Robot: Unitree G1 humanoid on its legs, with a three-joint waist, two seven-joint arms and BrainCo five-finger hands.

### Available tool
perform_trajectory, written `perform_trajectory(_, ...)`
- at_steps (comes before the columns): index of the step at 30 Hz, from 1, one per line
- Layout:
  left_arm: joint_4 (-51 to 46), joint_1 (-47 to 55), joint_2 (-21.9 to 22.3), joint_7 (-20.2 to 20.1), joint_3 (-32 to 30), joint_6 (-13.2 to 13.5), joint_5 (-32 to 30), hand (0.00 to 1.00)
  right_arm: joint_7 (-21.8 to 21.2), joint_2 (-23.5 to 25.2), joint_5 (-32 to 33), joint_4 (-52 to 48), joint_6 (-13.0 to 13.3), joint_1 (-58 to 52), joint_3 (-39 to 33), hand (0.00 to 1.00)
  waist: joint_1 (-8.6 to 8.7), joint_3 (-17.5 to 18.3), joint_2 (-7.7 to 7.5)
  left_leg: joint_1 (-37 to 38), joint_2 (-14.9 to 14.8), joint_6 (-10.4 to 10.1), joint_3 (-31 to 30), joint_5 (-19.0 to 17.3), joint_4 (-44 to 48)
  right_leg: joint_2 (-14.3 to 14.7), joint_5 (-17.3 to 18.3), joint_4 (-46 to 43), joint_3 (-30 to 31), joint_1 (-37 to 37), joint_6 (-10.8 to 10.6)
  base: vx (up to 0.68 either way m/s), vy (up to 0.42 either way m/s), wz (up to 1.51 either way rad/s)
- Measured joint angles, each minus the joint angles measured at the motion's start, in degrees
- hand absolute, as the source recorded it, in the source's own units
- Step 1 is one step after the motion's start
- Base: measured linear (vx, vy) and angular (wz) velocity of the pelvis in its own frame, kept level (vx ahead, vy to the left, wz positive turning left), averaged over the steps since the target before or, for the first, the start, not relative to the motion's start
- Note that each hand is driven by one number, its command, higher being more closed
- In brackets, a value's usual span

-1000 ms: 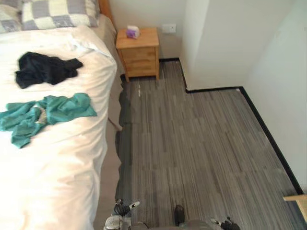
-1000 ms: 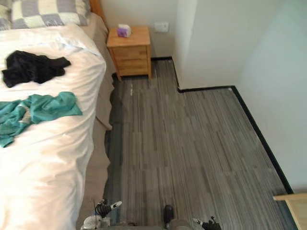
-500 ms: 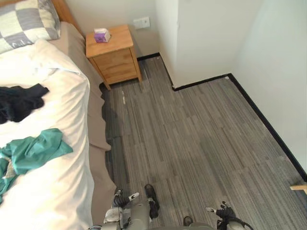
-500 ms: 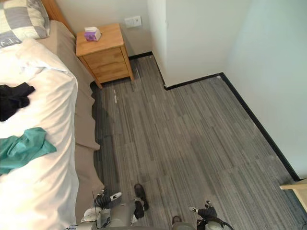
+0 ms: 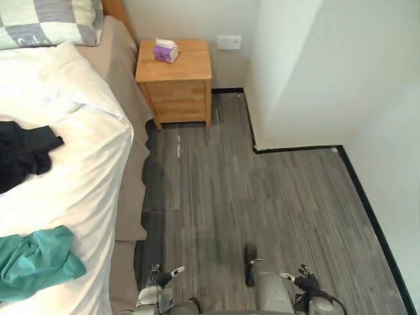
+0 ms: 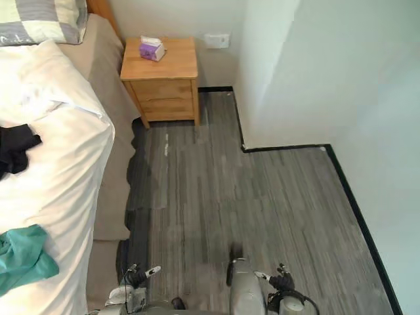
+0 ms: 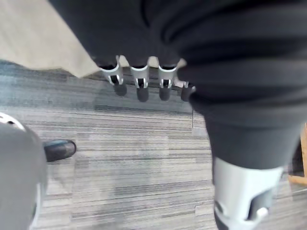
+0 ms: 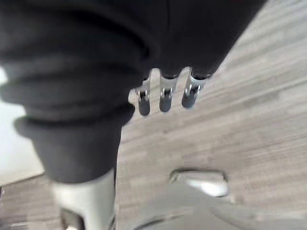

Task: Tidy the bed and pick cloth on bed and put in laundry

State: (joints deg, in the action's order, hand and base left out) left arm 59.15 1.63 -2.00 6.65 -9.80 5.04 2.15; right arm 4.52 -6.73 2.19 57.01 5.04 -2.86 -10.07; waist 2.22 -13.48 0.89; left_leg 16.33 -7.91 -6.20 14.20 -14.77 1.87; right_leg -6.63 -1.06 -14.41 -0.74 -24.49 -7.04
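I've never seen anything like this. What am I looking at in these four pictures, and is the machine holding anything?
This is a humanoid robot with two arms. The two wide pictures come from twin cameras on its head, looking down at a bedroom. The two close ones come from cameras on its wrists, each looking along its own hand at the grey floor. On the bed lie a black cloth and a teal cloth, with a checked pillow at the head end. Beside the bed stands a wooden nightstand with a small purple box on top. The left robot hand and right robot hand hang with relaxed fingers, holding nothing.
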Motion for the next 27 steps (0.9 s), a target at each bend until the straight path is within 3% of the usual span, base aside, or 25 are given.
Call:
perform_trajectory(1,-0.1,0.8,0.2,0.0,-2.2,0.2,0.0,0.00,-0.5,0.1,0.0,0.2,-0.1,0.2,0.4,0.00,-0.20,0.1,0.01,-0.3,-1.3,0.0,0.0,0.0,5.0,0.8,-0.8,-7.9,0.8,-1.9,1.2,0.62,-0.479,0.25)
perform_trajectory(2,-0.1,1.0,0.8,0.0,-2.4,0.3,0.0,0.00,-0.8,-0.1,0.0,-0.1,0.1,0.2,0.4,0.00,-0.04,-0.2,0.70,-2.0,-2.9,0.1,0.0,0.0,10.5,1.2,1.7,-10.5,0.0,-1.8,2.2,0.62,-0.501,0.26)
perform_trajectory(3,-0.2,1.5,2.6,-0.1,-3.8,0.3,0.0,0.00,-1.0,-1.1,0.0,-0.3,0.1,0.2,0.4,0.00,-0.01,-0.1,2.79,-7.7,-7.2,3.3,0.1,2.1,24.7,2.3,5.1,-11.2,-1.5,0.1,3.8,0.46,-0.422,0.23)
perform_trajectory(4,-0.6,1.9,3.6,-0.1,-5.0,0.3,0.0,0.00,-1.0,-1.7,0.0,-0.6,-0.1,0.2,0.6,0.00,-0.09,-0.4,3.78,-13.1,-10.9,6.9,0.0,7.4,36.1,3.8,6.6,-10.4,-2.7,2.5,5.1,0.68,-0.550,0.14)
perform_trajectory(5,-1.1,1.8,3.8,-0.1,-6.1,0.3,0.7,0.00,-0.7,-2.3,0.0,-0.4,-0.5,0.0,1.4,0.00,-0.68,-0.7,4.60,-18.0,-14.6,6.4,0.4,8.0,48.3,5.6,8.0,-9.0,-3.3,6.8,6.7,0.55,-0.415,0.00)
perform_trajectory(7,-2.6,1.8,3.6,0.0,-5.9,0.4,0.9,0.00,-0.7,-2.2,0.1,-0.3,-0.4,-0.8,2.5,0.00,-1.56,-1.2,3.69,-21.1,-15.1,4.1,2.3,6.2,55.5,5.9,9.6,-5.3,-3.5,14.7,8.3,0.54,-0.381,-0.09)
perform_trajectory(10,-3.1,1.8,3.3,-0.1,-5.8,0.8,1.3,0.00,-0.7,-1.9,0.1,0.2,-0.5,-1.4,3.3,0.00,-2.29,-0.9,2.81,-25.9,-12.8,2.6,9.7,4.6,49.4,5.5,9.9,3.4,-4.0,24.4,8.6,0.52,-0.302,0.05)
perform_trajectory(13,-3.8,1.6,3.4,-0.1,-5.5,1.5,2.2,0.00,-0.7,-1.7,-0.2,0.8,-0.9,-0.8,3.0,0.00,-3.10,-0.8,2.59,-29.6,-7.9,2.4,21.4,4.7,32.7,4.4,10.7,9.7,-6.7,31.1,7.3,0.55,-0.144,0.34)
perform_trajectory(15,-2.6,1.2,3.3,-0.1,-5.4,1.5,2.2,0.00,-0.7,-1.7,-0.7,1.3,-1.2,-1.0,3.3,0.00,-2.81,-0.5,2.38,-28.3,-5.1,3.5,37.1,5.1,22.4,4.1,13.5,12.1,-10.2,35.7,6.3,0.55,-0.056,0.67)
perform_trajectory(16,-2.3,1.2,3.4,-0.1,-5.4,1.4,2.2,0.00,-0.7,-1.8,-0.8,1.7,-1.3,-1.2,3.3,0.00,-2.80,0.0,2.57,-27.7,-4.2,6.1,43.7,6.7,19.2,4.8,15.6,11.7,-11.8,37.2,5.7,0.55,-0.019,0.83)
perform_trajectory(17,-1.0,1.9,3.6,-0.2,-5.4,1.0,2.2,0.00,-0.7,-2.1,-1.1,2.6,-1.5,-1.6,3.4,0.00,-3.05,1.9,3.21,-27.2,-3.1,15.0,47.9,6.9,15.2,6.2,19.4,7.8,-13.4,37.3,4.7,0.57,0.006,1.25)
perform_trajectory(18,-0.6,1.4,2.0,-0.5,-5.4,0.5,1.9,0.00,-0.6,-0.8,-2.1,3.5,-1.9,-1.0,3.4,0.00,-2.73,3.1,0.21,-26.6,0.3,18.6,45.6,6.9,13.7,3.3,22.5,-0.7,-15.5,35.5,2.8,0.57,0.014,1.21)
perform_trajectory(19,-0.6,1.5,1.8,-0.5,-5.4,0.4,1.7,0.00,-0.8,-0.5,-2.6,3.5,-2.0,-1.0,3.3,0.00,-2.83,3.2,-0.19,-26.0,1.5,19.2,43.8,6.5,12.2,2.7,22.5,-5.6,-16.2,34.1,2.4,0.68,0.054,1.56)
perform_trajectory(20,-0.5,1.6,1.4,-0.6,-5.4,0.2,1.7,0.00,-1.0,0.4,-3.0,3.3,-1.7,-1.5,3.2,0.00,-2.65,3.1,-1.18,-23.6,3.4,19.1,39.2,6.4,10.7,0.9,19.0,-21.4,-16.2,29.9,-2.8,0.57,0.036,1.31)
perform_trajectory(21,-0.4,1.7,1.0,-0.6,-4.9,-0.2,1.8,0.00,-1.0,0.5,-2.9,3.3,-1.6,-1.7,3.0,0.00,-2.44,3.1,-1.64,-22.1,4.1,18.4,36.7,5.9,10.7,0.0,17.6,-29.1,-14.9,28.1,-5.1,0.71,0.015,1.96)
perform_trajectory(22,0.0,1.8,0.7,-0.5,-3.6,-0.2,1.7,0.00,-1.0,0.6,-3.3,3.0,-1.6,-1.6,3.5,0.00,-2.16,3.0,-1.87,-17.8,4.7,16.8,32.0,4.9,10.6,-0.8,17.1,-41.7,-11.5,24.7,-6.0,0.51,-0.051,1.56)
perform_trajectory(24,0.9,2.0,0.8,-0.5,-3.3,-0.2,1.6,0.00,-1.0,0.2,-3.4,1.7,-1.4,-1.7,3.8,0.00,-1.96,2.5,-0.64,-12.8,4.8,14.6,27.5,5.1,9.4,-3.4,17.6,-45.9,-10.1,21.2,-5.1,0.66,-0.155,1.58)
perform_trajectory(25,1.3,2.2,0.7,-0.5,-3.3,-0.3,1.4,0.00,-0.9,0.0,-3.3,0.5,-1.1,-1.8,4.4,0.00,-1.37,2.9,-0.63,-10.5,4.9,13.7,23.4,5.7,7.6,-5.5,18.9,-43.3,-9.6,18.4,-2.5,0.48,-0.172,1.52)
perform_trajectory(26,1.5,2.2,0.7,-0.5,-3.2,-0.3,1.1,0.00,-0.9,0.0,-3.3,0.3,-1.0,-1.8,4.3,0.00,-1.14,2.9,-0.62,-9.8,4.8,13.0,21.5,6.2,6.9,-6.0,19.5,-41.1,-9.1,17.2,-1.3,0.38,-0.302,1.75)
perform_trajectory(27,1.7,2.3,0.6,-0.6,-3.1,-0.2,1.0,0.00,-0.9,0.1,-3.3,0.0,-0.9,-1.8,4.2,0.00,-0.06,2.9,-0.61,-8.6,4.4,11.4,17.2,7.2,5.3,-6.0,20.1,-33.4,-6.2,15.1,-0.3,0.29,-0.294,1.64)
